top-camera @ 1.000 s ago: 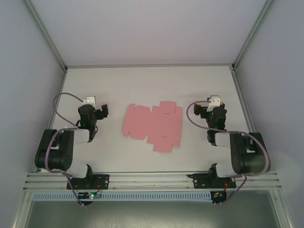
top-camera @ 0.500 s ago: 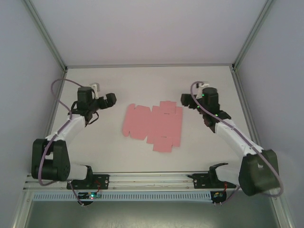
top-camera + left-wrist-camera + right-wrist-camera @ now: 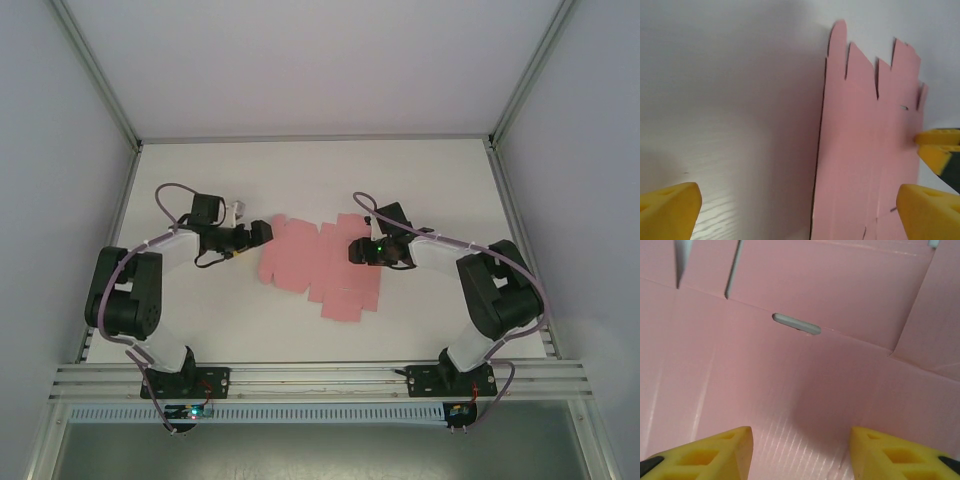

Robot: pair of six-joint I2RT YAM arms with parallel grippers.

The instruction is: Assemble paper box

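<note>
The paper box (image 3: 315,265) is a flat pink die-cut sheet with flaps and slots, lying in the middle of the white table (image 3: 300,170). My left gripper (image 3: 262,234) stands open at the sheet's left edge (image 3: 822,150), its yellow fingertips (image 3: 670,207) wide apart, one over bare table and one over the pink card. My right gripper (image 3: 358,250) is half open just above the sheet's right part (image 3: 805,385), with a narrow slot (image 3: 796,324) ahead of its yellow fingertips (image 3: 715,452). Neither gripper holds the card.
Grey walls and metal rails (image 3: 320,375) enclose the table on all sides. The right gripper's yellow fingertip (image 3: 937,147) shows at the right edge of the left wrist view.
Both arms have reached inward from the table's sides: the left gripper came to the sheet's left edge, the right gripper came down over its right part. The sheet has not moved.
</note>
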